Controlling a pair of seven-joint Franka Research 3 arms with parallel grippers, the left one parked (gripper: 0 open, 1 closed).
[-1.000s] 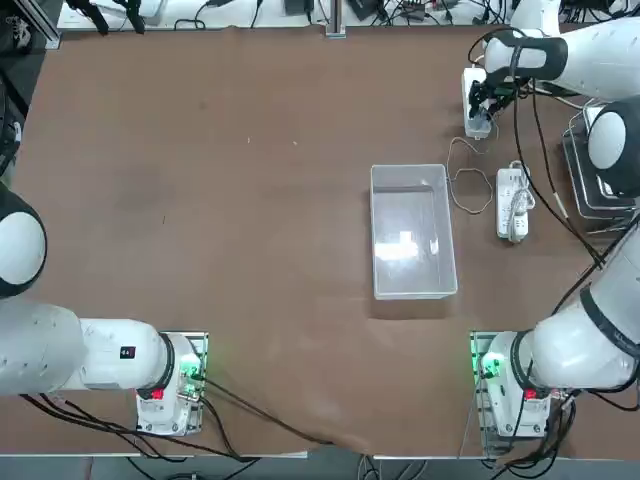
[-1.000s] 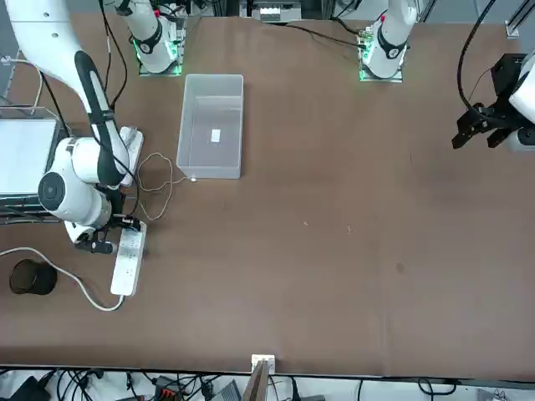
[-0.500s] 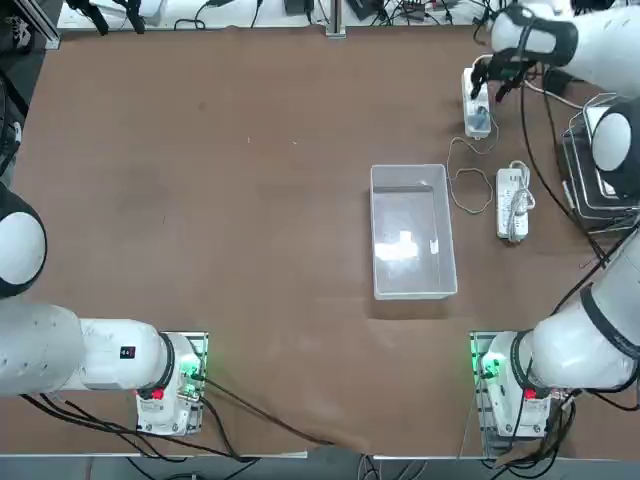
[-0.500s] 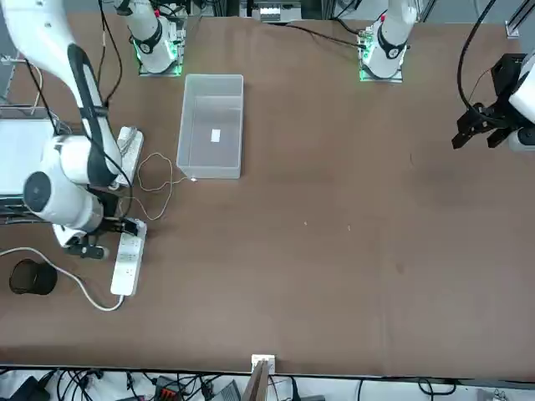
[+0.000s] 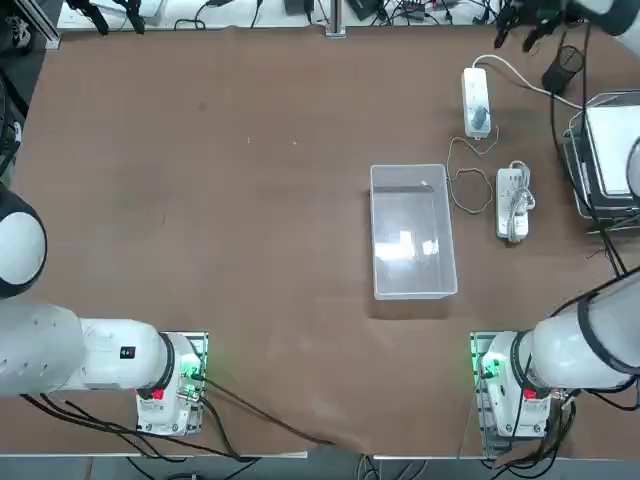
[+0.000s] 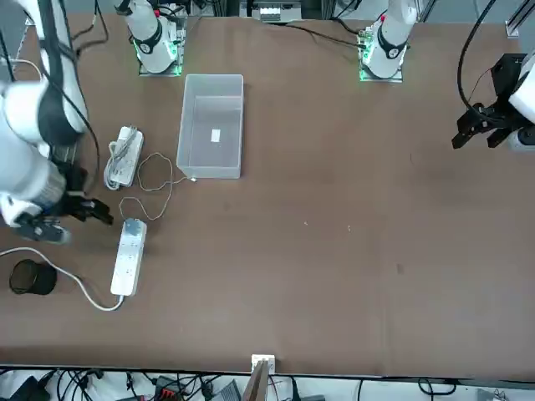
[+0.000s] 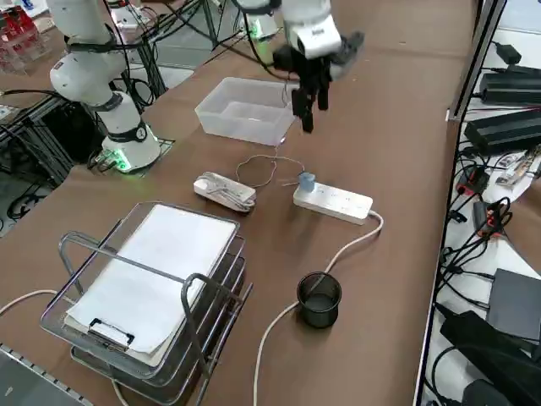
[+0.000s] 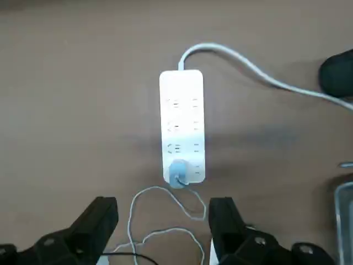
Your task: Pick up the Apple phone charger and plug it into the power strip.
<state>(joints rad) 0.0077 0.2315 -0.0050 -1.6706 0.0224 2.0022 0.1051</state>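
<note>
The Apple phone charger (image 8: 177,175) is a small pale plug block seated in the end socket of the long white power strip (image 8: 182,124); its thin wire (image 8: 165,221) loops away over the table. The same charger (image 7: 306,180) and power strip (image 7: 333,202) lie apart from my right gripper (image 7: 311,106), which hangs high above them, open and holding nothing. In the wrist view my right gripper (image 8: 161,218) shows both black fingers (image 8: 99,218) spread wide, with the strip far below. From overhead the charger (image 5: 480,122), the strip (image 5: 476,95) and the gripper (image 5: 527,22) all sit at the table's far right.
A clear plastic bin (image 5: 412,232) stands mid-table. A shorter white strip (image 5: 512,203) with its bundled cord lies to its right. A black cup (image 7: 319,298) stands by the strip's thick cord. A wire tray (image 7: 203,292) holding a clipboard sits at the right edge.
My right gripper has opened, released the charger and risen up and away from the power strip. The charger stays in the strip's end socket.
</note>
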